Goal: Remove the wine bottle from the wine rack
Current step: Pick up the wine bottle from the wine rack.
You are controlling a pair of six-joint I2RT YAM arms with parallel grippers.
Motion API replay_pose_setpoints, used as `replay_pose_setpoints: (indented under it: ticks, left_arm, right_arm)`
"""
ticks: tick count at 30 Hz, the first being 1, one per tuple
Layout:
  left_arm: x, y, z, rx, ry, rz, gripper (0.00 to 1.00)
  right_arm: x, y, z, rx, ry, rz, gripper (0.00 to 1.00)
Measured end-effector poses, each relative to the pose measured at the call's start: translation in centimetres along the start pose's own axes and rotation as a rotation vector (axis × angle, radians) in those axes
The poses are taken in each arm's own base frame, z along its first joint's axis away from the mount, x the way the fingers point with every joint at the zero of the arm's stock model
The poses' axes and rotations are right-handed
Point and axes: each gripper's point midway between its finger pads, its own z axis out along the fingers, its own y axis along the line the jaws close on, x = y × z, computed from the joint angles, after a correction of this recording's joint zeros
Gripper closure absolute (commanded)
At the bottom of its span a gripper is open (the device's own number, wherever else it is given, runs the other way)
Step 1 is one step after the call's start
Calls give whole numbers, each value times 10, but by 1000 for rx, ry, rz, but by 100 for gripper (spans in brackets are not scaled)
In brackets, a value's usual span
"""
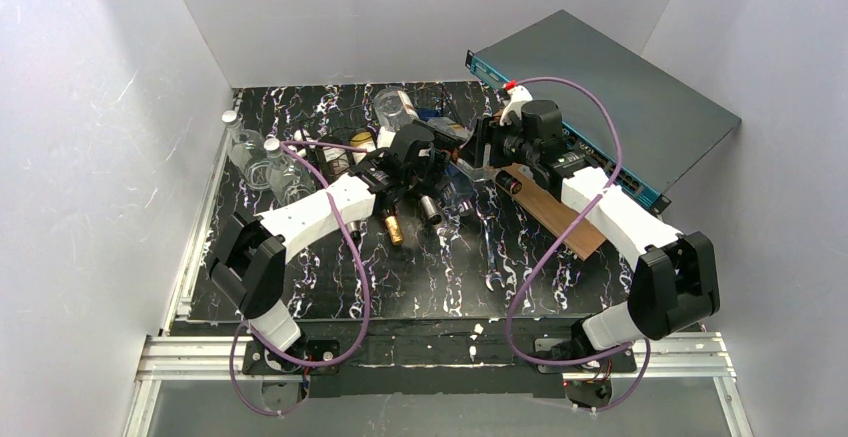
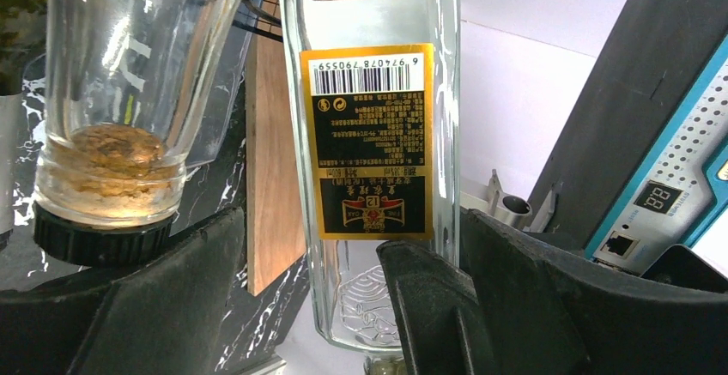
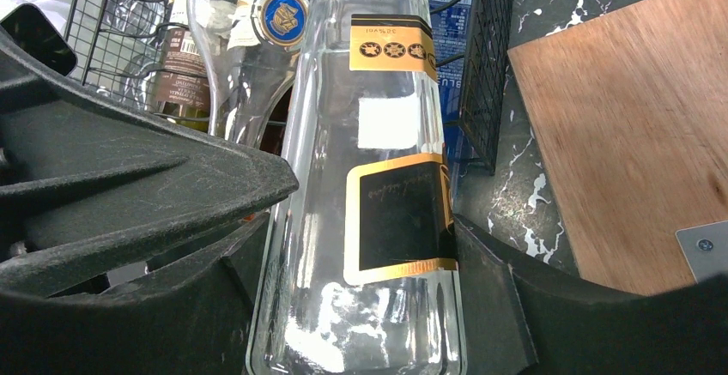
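While the right gripper (image 3: 373, 220) stands about half closed with a finger against each flat side of the wine bottle (image 3: 378, 135), the step in hand looks to be the lift itself, with the bottle already out of the rack. That clear, square bottle is held in the air, out of the rack (image 3: 485, 57), its body running from 6 o'clock to 12 o'clock in the right wrist view. Other bottles sit at its 10 o'clock, black wire at its 2 o'clock, and a wooden board (image 3: 627, 126) lies on the table at its 3 o'clock. The left gripper (image 2: 300, 306) is spread wide and holds nothing. What appears to be the same bottle passes between its fingers with a clear gap on one side. From above, both arms meet near 12 o'clock of the table. Next, I judge, the bottle must be drawn back toward 6 o'clock, kept level so it clears the wire and spares its neighbours.
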Motion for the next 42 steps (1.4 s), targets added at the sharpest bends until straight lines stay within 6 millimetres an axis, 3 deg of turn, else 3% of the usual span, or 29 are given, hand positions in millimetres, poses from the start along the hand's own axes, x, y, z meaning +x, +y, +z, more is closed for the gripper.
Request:
replay_pose_setpoints:
  ticks: [24, 28, 33, 42]
  left_arm:
    - [3, -9, 2, 6, 12, -2, 7]
    - [-6, -18, 9, 17, -15, -7, 8]
    - [-13, -14, 21, -1, -31, -2, 9]
    - [-9, -13, 20, 0, -10, 25, 9]
  right_arm:
    - [11, 0, -17, 20, 54, 8, 99]
    - [11, 0, -18, 29, 52, 3, 99]
    - [11, 1, -21, 33, 57, -12, 99]
    - [10, 1, -26, 47, 65, -21, 99]
